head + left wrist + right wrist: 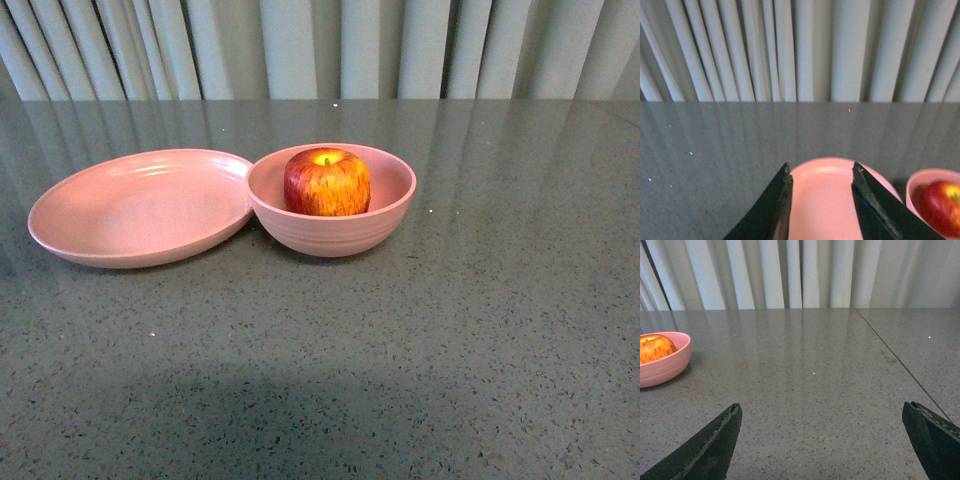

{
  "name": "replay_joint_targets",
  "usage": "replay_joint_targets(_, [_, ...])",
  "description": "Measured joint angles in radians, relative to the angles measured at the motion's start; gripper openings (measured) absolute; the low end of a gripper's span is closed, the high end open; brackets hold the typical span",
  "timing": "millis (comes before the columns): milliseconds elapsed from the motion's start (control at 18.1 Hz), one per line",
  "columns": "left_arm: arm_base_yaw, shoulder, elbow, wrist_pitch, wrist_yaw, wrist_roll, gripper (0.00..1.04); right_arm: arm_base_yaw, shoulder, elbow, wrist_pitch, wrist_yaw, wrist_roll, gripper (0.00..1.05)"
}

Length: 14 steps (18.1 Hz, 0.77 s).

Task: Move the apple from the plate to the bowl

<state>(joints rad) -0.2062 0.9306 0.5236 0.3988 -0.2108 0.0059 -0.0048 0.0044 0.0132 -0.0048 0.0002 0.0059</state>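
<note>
1. On my left wrist camera, the left gripper (821, 172) shows two dark fingers (777, 207) spread apart with nothing between them. They frame the bare pink inside of the plate (822, 200), which lies beneath and beyond them.
2. On my right wrist camera, the right gripper (822, 410) has its two dark fingers (710, 445) spread wide, one at each side of the picture, and they hold nothing. Only bare counter (815, 375) lies between them.
3. Neither arm shows in my front camera.
4. The apple (327, 181) sits inside the bowl (385, 225), upright, its yellowish stem dimple facing up. It is red with yellow-orange streaks, and its top rises a little above the bowl's rim.
5. The bowl is deep, round and matte pink, with faint ridges around its lower outside. It stands near the middle of the counter in the front view.
6. The plate (130, 210) is a wide, shallow, matte pink dish lying to the left of the bowl, with nothing on it. Its right edge meets the bowl's rim; I cannot tell whether they touch or the plate's edge tucks just behind it.
7. The counter (400, 350) is grey-green speckled stone with a slight sheen. A thin seam line crosses it in the right wrist view.
8. Pale pleated curtains (330, 45) hang along the counter's far edge.
</note>
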Motion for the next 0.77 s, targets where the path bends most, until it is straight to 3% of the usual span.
replay_joint_targets(221, [0.054, -0.109, -0.153, 0.064, 0.055, -0.001, 0.01, 0.000, 0.000, 0.000, 0.000, 0.000, 0.000, 0.98])
replay_joint_targets(442, [0.098, -0.194, -0.277, 0.077, 0.101, -0.004, 0.01, 0.000, 0.000, 0.000, 0.000, 0.000, 0.000, 0.98])
replay_joint_targets(497, [0.176, -0.289, -0.353, 0.073, 0.188, -0.004, 0.01, 0.000, 0.000, 0.000, 0.000, 0.000, 0.000, 0.98])
replay_joint_targets(553, [0.210, -0.314, -0.374, 0.064, 0.195, -0.005, 0.01, 0.000, 0.000, 0.000, 0.000, 0.000, 0.000, 0.98])
replay_joint_targets(774, [0.204, -0.430, -0.440, 0.011, 0.210, -0.005, 0.01, 0.000, 0.000, 0.000, 0.000, 0.000, 0.000, 0.98])
